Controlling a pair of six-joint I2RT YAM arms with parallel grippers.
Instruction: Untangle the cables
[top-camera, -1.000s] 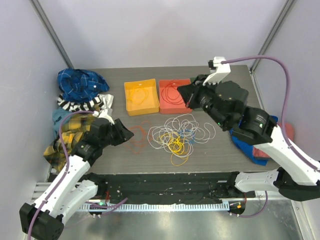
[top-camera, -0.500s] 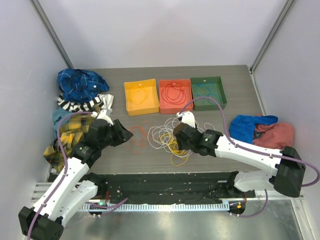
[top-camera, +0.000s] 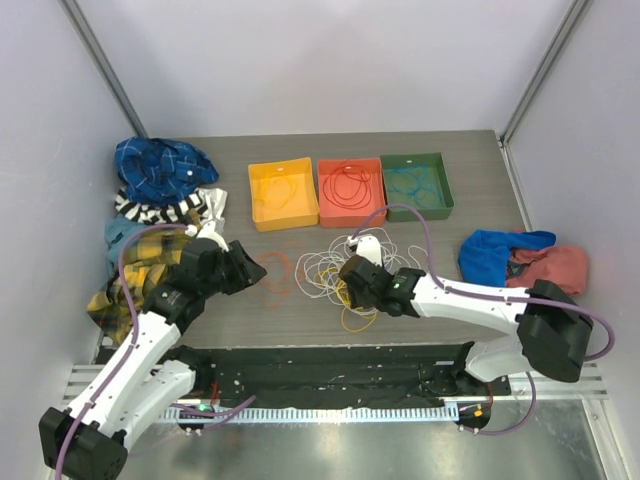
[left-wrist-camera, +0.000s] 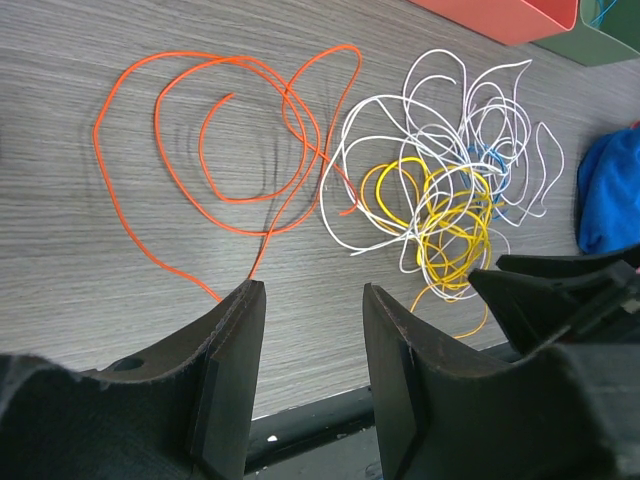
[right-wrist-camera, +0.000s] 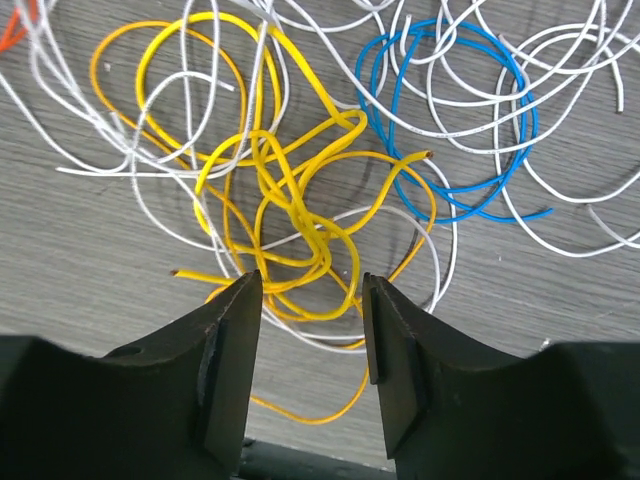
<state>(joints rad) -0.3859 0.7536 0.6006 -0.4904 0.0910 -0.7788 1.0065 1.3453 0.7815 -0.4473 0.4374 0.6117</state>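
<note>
The left claw (left-wrist-camera: 310, 300) and right claw (right-wrist-camera: 310, 290) hang low, angled toward each other, jaws parted and empty.

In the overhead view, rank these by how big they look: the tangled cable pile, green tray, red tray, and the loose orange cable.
1. Tangled cable pile.
2. Green tray and red tray: alike, no ranking.
3. Loose orange cable.

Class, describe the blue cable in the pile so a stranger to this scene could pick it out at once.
On the table, find the cable pile in front of the red tray. Right of its yellow knot lies the blue cable, the pile's only blue one, looped among white strands.
</note>
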